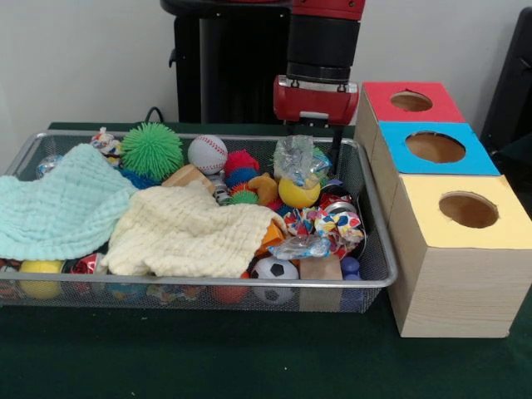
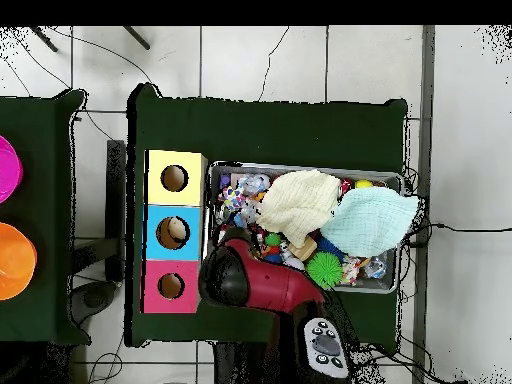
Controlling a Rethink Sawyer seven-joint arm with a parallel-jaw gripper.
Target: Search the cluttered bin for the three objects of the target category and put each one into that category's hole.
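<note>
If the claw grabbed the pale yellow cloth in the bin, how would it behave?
The pale yellow cloth lies draped and wrinkled over the toys, so it is probably floppy and would sag from one pinch point. It looks thin, so probably light. Its edge overlaps several toys in the bin, so lifting it might drag some along.

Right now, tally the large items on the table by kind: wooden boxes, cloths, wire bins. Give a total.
Wooden boxes: 3 (red-topped box, blue-topped box, yellow-topped box)
Cloths: 2 (mint cloth, cream cloth)
Wire bins: 1 (wire bin)
Total: 6
</note>
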